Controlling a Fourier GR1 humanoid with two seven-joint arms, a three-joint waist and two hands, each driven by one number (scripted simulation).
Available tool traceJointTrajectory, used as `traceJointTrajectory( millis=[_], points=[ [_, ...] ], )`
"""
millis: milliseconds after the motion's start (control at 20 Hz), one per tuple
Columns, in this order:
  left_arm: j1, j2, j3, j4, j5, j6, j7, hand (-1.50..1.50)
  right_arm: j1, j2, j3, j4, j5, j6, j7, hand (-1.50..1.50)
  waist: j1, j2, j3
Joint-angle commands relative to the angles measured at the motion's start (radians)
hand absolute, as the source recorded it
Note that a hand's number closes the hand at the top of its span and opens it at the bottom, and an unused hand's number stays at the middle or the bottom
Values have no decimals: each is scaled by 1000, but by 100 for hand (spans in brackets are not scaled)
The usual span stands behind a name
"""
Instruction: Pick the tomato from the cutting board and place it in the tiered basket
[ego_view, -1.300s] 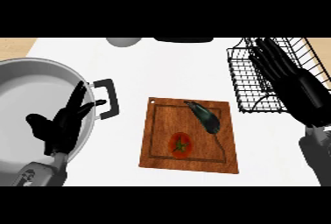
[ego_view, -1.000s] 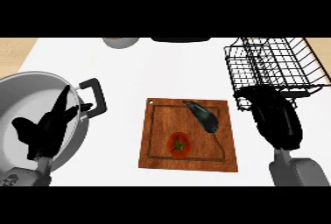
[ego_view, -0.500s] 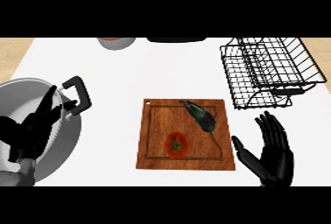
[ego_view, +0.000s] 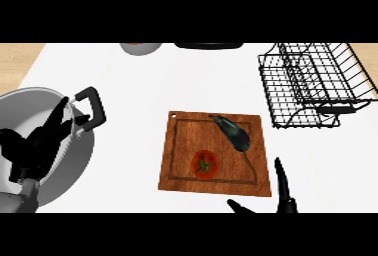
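Observation:
A red tomato (ego_view: 204, 164) with a green stem lies on the wooden cutting board (ego_view: 184, 145), near its front middle. A dark eggplant (ego_view: 232, 132) lies on the board's far right part. The black wire tiered basket (ego_view: 314, 85) stands at the far right of the counter. My right hand (ego_view: 280, 197) shows at the lower edge, just past the board's front right corner, fingers straight and open, holding nothing. My left hand (ego_view: 37, 142) rests open over the big pot at the left.
A large silver pot (ego_view: 70, 165) with a black handle (ego_view: 92, 102) fills the left side. A small bowl (ego_view: 140, 47) and a dark round object (ego_view: 209, 45) sit at the far edge. White counter lies between board and basket.
My right hand has dropped from beside the basket down to the board's front right corner, mostly leaving view. The pot and left hand sit further left.

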Motion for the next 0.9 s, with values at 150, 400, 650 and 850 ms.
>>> traceJointTrajectory(
  millis=[150, 400, 650, 850],
  points=[
    [91, 12, -12, 92, -25, 8, 32, 0, -78, -4, 163, -105, 245, -69, 389, -150, 13, 4, -14],
    [72, 40, 31, 100, 2, -22, 45, 0, -143, 1, 217, -162, 359, 18, 685, -150, 4, 2, -12],
    [94, 16, 18, 101, -15, -12, 21, 0, -157, 8, 272, -254, 452, 122, 966, -150, -9, -1, -12],
    [148, -1, 16, 94, -13, -21, -3, 0, -164, 23, 286, -297, 567, 146, 1124, -150, -9, -2, -10]
  ],
)
